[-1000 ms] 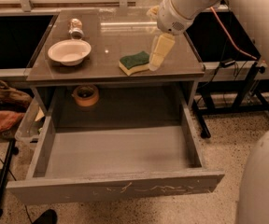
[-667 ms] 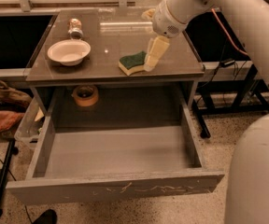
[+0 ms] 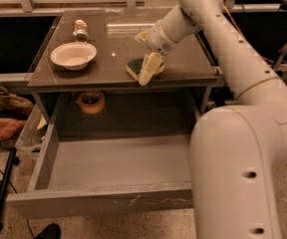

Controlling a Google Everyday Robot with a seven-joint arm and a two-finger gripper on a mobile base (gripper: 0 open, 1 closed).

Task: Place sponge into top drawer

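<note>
The sponge (image 3: 135,66), dark green on top with yellow foam below, lies on the grey table top (image 3: 118,44) near its front edge. My gripper (image 3: 145,53) reaches down from the right and hovers right over the sponge. Its fingers are spread open. The front finger (image 3: 149,69) covers the sponge's right end, and the other stands behind it. The top drawer (image 3: 103,203) is pulled fully open below the table. It is wide and grey inside, with a roll at its back left and white scratches on its front panel.
A white bowl (image 3: 73,55) and a tipped can (image 3: 80,30) sit on the table's left half. An orange-brown roll (image 3: 91,102) lies inside the drawer at its back left. A clear bin (image 3: 31,128) and a brown bag (image 3: 4,114) stand at the left. My arm fills the right foreground.
The gripper has moved left and down, so its front finger now lies over the sponge's right end. The arm's body has swung into the right foreground. The sponge stays on the table.
</note>
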